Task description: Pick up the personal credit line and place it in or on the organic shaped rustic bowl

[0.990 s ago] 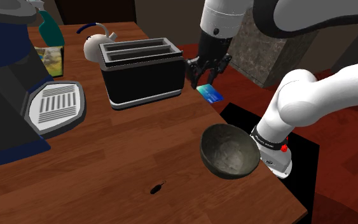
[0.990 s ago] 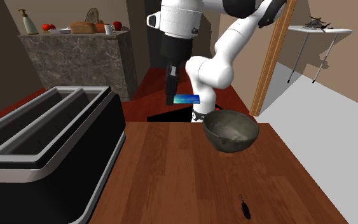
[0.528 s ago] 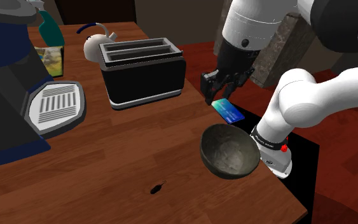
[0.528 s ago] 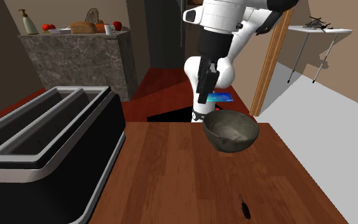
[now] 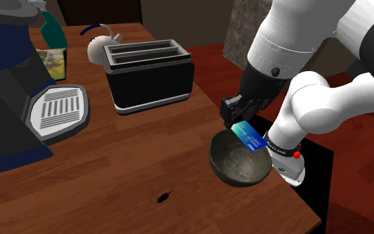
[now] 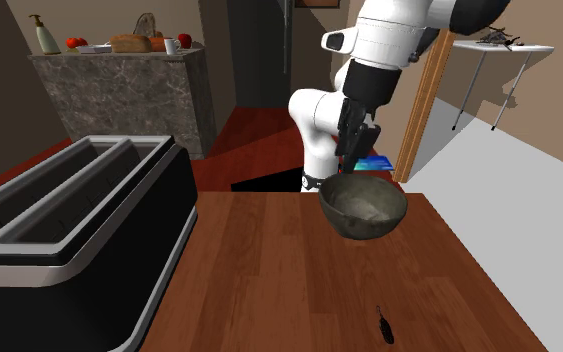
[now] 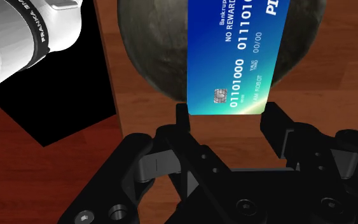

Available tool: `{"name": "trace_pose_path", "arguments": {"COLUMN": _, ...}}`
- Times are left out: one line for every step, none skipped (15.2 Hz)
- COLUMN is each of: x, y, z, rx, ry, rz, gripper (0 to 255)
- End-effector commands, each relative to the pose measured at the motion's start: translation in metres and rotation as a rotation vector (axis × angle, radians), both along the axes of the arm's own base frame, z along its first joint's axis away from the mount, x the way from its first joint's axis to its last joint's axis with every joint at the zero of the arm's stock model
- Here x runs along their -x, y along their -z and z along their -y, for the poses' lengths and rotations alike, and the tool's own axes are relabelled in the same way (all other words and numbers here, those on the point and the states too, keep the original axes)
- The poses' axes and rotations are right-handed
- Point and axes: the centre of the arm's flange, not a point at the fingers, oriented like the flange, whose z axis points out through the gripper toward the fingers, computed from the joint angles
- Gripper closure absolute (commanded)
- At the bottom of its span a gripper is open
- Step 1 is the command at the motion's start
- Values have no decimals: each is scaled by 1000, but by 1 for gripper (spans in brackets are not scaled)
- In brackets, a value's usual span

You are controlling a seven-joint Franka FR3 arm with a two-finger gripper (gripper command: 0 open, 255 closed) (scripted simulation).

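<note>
My gripper (image 5: 240, 122) is shut on a blue credit card (image 5: 248, 135) and holds it just above the far rim of the dark, rough, irregular bowl (image 5: 237, 161) near the table's right edge in the shoulder view. In the wrist view the card (image 7: 238, 54) sticks out flat from between the two black fingers (image 7: 182, 118), with the bowl's grey hollow (image 7: 151, 44) right beneath it. From the second exterior view, the gripper (image 6: 354, 150) hangs behind the bowl (image 6: 363, 205) and the card (image 6: 373, 163) peeks out beside it.
A black two-slot toaster (image 5: 149, 74) stands at the table's back, a white kettle (image 5: 100, 46) behind it. A grey ribbed tray (image 5: 57, 111) and a large dark appliance (image 5: 2, 80) sit at the shoulder view's left. A small dark speck (image 5: 164, 195) lies on the wood.
The arm has carried the card from beside the toaster, off the table's edge, down and toward the bowl; the card now hovers over the bowl's rim. The grip has stayed the same.
</note>
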Motion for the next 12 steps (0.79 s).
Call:
{"name": "trace_pose_path", "arguments": {"x": 1, "y": 11, "z": -1, "rx": 0, "ry": 0, "rz": 0, "gripper": 255}}
{"name": "trace_pose_path", "arguments": {"x": 1, "y": 17, "z": -1, "rx": 0, "ry": 0, "rz": 0, "gripper": 255}}
{"name": "trace_pose_path", "arguments": {"x": 1, "y": 22, "z": -1, "rx": 0, "ry": 0, "rz": 0, "gripper": 255}}
{"name": "trace_pose_path", "arguments": {"x": 1, "y": 27, "z": -1, "rx": 0, "ry": 0, "rz": 0, "gripper": 255}}
{"name": "trace_pose_path", "arguments": {"x": 1, "y": 32, "z": -1, "rx": 0, "ry": 0, "rz": 0, "gripper": 255}}
{"name": "trace_pose_path", "arguments": {"x": 1, "y": 38, "z": -1, "rx": 0, "ry": 0, "rz": 0, "gripper": 255}}
{"name": "trace_pose_path", "arguments": {"x": 1, "y": 43, "z": -1, "rx": 0, "ry": 0, "rz": 0, "gripper": 255}}
{"name": "trace_pose_path", "arguments": {"x": 1, "y": 48, "z": -1, "rx": 0, "ry": 0, "rz": 0, "gripper": 255}}
{"name": "trace_pose_path", "arguments": {"x": 1, "y": 53, "z": -1, "rx": 0, "ry": 0, "rz": 0, "gripper": 255}}
{"name": "trace_pose_path", "arguments": {"x": 1, "y": 62, "z": -1, "rx": 0, "ry": 0, "rz": 0, "gripper": 255}}
{"name": "trace_pose_path", "arguments": {"x": 1, "y": 62, "z": -1, "rx": 0, "ry": 0, "rz": 0, "gripper": 255}}
{"name": "trace_pose_path", "arguments": {"x": 1, "y": 62, "z": -1, "rx": 0, "ry": 0, "rz": 0, "gripper": 255}}
